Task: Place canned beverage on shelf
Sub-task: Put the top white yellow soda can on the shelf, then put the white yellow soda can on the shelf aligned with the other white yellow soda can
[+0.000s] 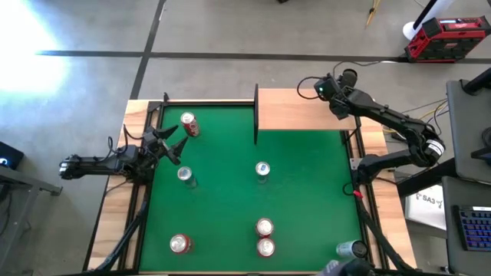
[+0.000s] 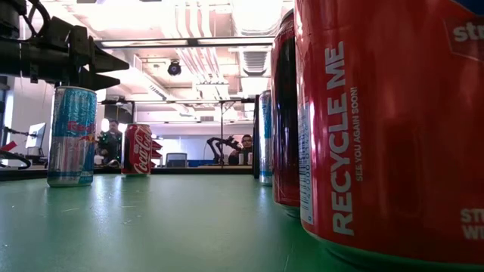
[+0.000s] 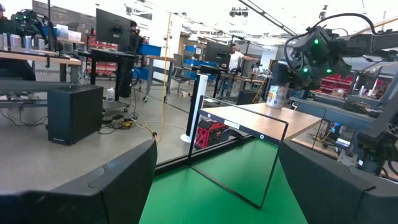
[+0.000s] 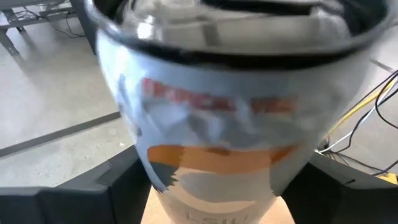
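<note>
Can (image 4: 224, 124) label blurred, top cropped

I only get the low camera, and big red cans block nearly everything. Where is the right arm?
Observer: The right gripper is over the far right corner of the shelf.
Operator: Does it have a can?
Observer: Yes. A pale can with an orange and red label fills the right wrist view, right in front of the camera.
Operator: Is the can on the shelf yet?
Observer: In the left wrist view it seems to stand on the wooden board, under the gripper. I can't tell whether it has been let go.
</note>
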Motion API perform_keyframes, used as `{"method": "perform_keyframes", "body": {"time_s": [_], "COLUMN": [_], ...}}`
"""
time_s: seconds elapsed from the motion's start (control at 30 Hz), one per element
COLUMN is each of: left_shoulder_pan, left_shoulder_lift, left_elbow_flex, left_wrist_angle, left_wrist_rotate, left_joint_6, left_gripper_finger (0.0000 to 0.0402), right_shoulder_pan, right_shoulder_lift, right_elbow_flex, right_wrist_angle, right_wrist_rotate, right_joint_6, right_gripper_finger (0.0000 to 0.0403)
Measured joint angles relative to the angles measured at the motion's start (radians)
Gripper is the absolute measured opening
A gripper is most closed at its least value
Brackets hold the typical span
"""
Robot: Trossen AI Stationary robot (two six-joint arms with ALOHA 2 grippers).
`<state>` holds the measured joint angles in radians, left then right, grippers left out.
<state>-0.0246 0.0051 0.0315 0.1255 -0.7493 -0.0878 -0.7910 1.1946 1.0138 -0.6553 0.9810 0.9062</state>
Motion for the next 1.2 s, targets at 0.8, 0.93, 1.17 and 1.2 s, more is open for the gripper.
{"method": "perform_keyframes", "body": {"time_s": [0.8,0.93,1.17,1.2], "left_shoulder_pan": [0.000,0.000,0.000,0.000], "left_shoulder_lift": [0.000,0.000,0.000,0.000], "left_elbow_flex": [0.000,0.000,0.000,0.000], "left_wrist_angle": [0.000,0.000,0.000,0.000], "left_wrist_rotate": [0.000,0.000,0.000,0.000], "left_joint_6": [0.000,0.000,0.000,0.000], "left_gripper_finger": [0.0324,0.0324,0.0324,0.0324], "right_shoulder_pan": [0.094,0.130,0.194,0.211], "right_shoulder_lift": [-0.009,-0.009,-0.009,-0.009], "right_elbow_flex": [0.209,0.262,0.303,0.298], "right_wrist_angle": [-0.546,-0.670,-0.903,-0.922], "right_wrist_rotate": [-0.273,-0.430,-0.833,-0.871], "right_joint_6": [0.277,0.299,0.293,0.309], "right_gripper_finger": [0.0373,0.0374,0.0374,0.0373]}}
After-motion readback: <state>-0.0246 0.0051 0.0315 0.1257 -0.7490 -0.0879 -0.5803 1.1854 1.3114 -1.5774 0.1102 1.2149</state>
